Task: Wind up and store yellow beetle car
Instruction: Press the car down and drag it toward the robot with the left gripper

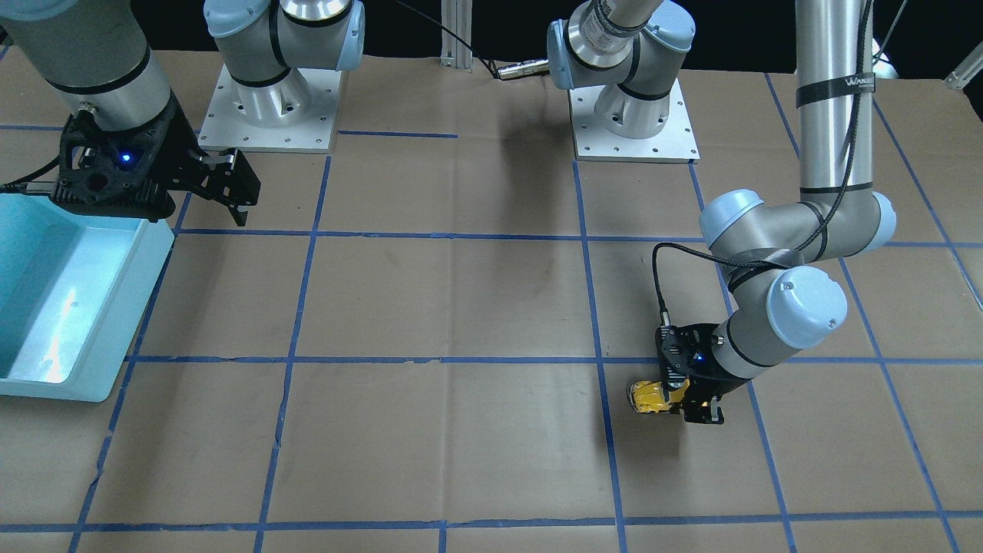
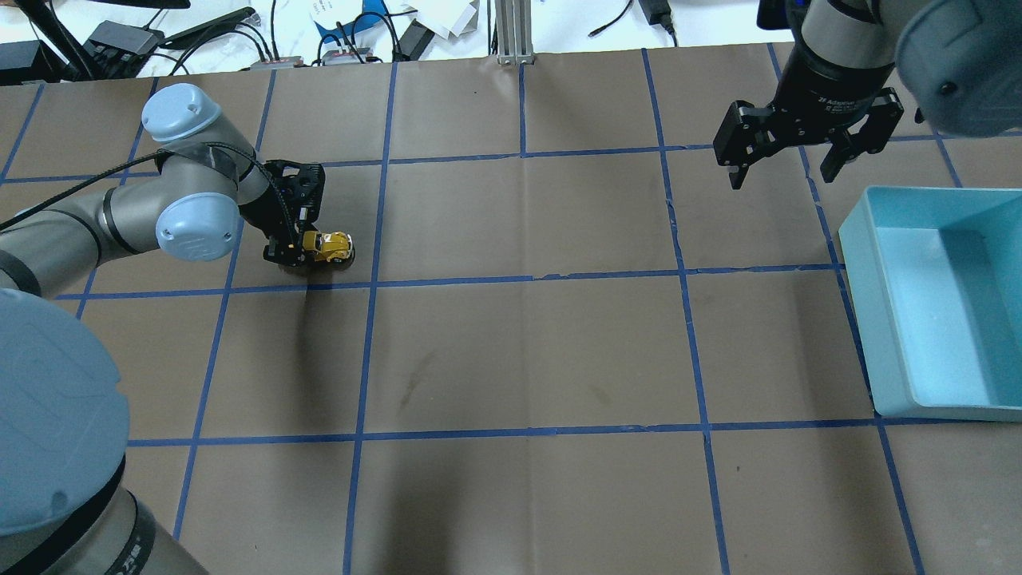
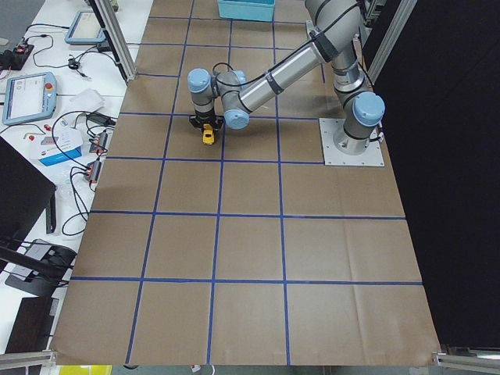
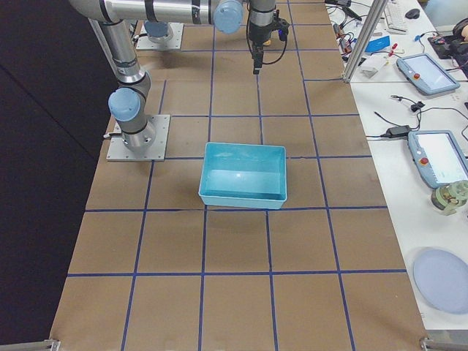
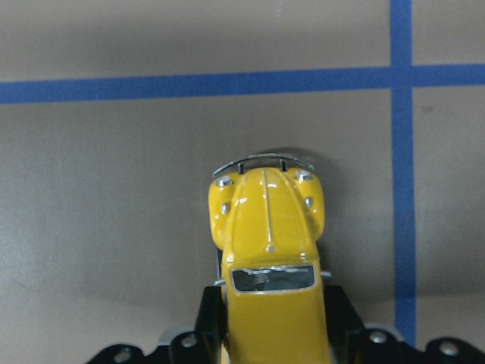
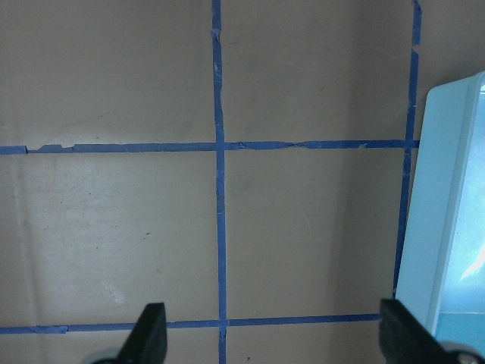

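The yellow beetle car (image 2: 329,245) is low at the table on the robot's left side. My left gripper (image 2: 302,249) is shut on its rear half. In the left wrist view the car (image 5: 269,250) points away, its hood and silver bumper stick out past the black fingers (image 5: 211,315). It also shows in the front-facing view (image 1: 651,397) and the exterior left view (image 3: 208,135). My right gripper (image 2: 786,164) is open and empty above the table, beside the light blue bin (image 2: 942,335). The right wrist view shows its two fingertips (image 6: 148,334) wide apart.
The light blue bin (image 1: 46,361) stands in the table's right half, and shows in the exterior right view (image 4: 244,175). Blue tape lines (image 2: 527,279) divide the brown table into squares. Arm base plates (image 1: 269,107) sit at the robot's edge. Cables and devices lie beyond the far edge.
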`<action>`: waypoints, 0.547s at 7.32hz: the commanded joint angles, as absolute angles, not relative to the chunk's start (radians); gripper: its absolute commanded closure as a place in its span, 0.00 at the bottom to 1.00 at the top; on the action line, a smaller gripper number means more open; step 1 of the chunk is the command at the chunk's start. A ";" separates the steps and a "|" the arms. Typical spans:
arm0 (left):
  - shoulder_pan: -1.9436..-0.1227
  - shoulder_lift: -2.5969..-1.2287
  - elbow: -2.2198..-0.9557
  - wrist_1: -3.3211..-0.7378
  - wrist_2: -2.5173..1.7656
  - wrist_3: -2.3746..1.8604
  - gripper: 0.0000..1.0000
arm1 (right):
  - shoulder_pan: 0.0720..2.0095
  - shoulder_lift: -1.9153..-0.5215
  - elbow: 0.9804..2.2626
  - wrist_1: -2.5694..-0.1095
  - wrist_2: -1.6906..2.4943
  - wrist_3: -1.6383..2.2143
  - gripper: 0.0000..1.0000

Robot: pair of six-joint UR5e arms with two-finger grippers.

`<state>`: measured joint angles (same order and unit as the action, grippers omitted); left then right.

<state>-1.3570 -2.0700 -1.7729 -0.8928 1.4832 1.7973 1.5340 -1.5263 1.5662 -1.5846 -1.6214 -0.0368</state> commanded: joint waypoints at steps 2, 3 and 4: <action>-1.347 -2.072 -1.772 -0.894 1.483 1.798 0.59 | 1.534 -1.526 1.566 -1.585 -1.621 -0.037 0.00; -1.329 -2.074 -1.775 -0.894 1.480 1.798 0.59 | 1.534 -1.526 1.566 -1.585 -1.621 -0.037 0.00; -1.324 -2.075 -1.773 -0.897 1.480 1.798 0.59 | 1.534 -1.526 1.566 -1.585 -1.621 -0.037 0.00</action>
